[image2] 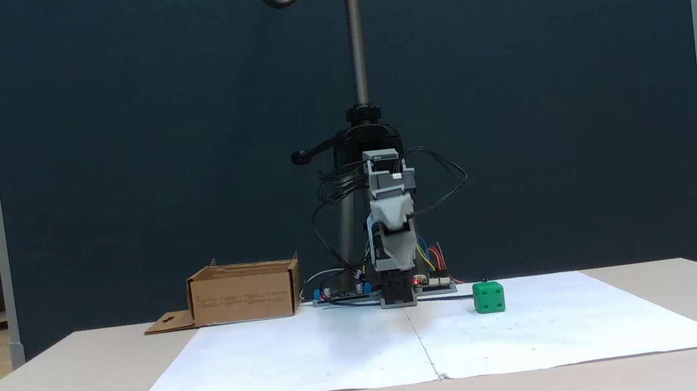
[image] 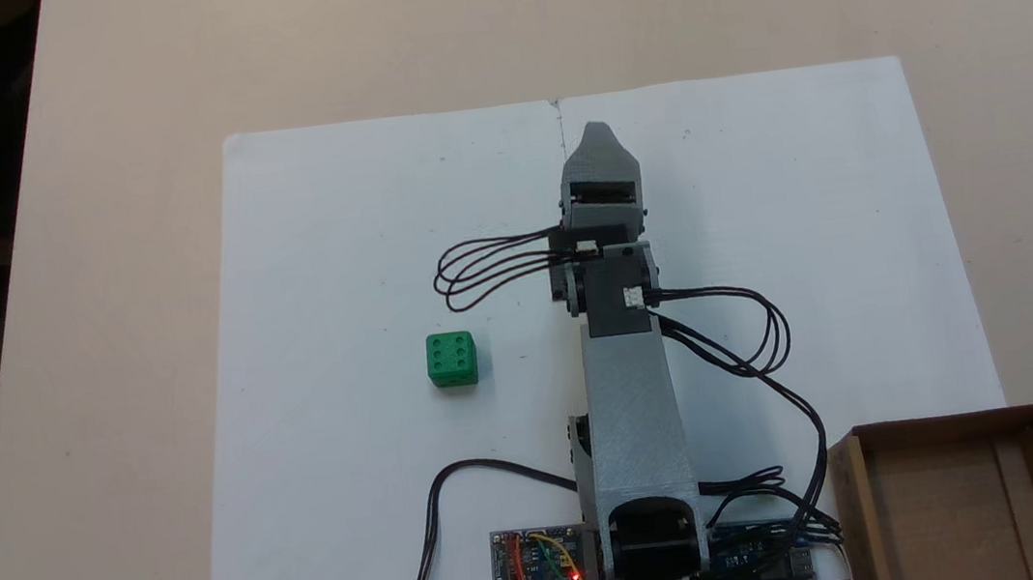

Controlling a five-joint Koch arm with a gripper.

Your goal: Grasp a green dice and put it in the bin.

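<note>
The green dice [image: 451,359] sits on the white paper, left of my arm in a fixed view, with its six-pip face up. From the front it shows as the green dice [image2: 488,297], right of the arm's base. My gripper [image: 597,133] is held above the paper's far middle, well apart from the dice, its jaws still partly open and closing, with nothing in them. In the other fixed view the gripper [image2: 400,259] points toward the camera. The bin [image: 960,422], a brown cardboard box with a slotted side flap, stands at the near right corner; from the front the bin [image2: 244,295] is left of the base.
A large white paper sheet [image: 356,250] covers the table's middle. Circuit boards [image: 539,570] with a red light and looping black cables [image: 774,329] lie by the arm's base. A camera stand pole [image2: 355,33] rises behind the arm, before a dark blue partition.
</note>
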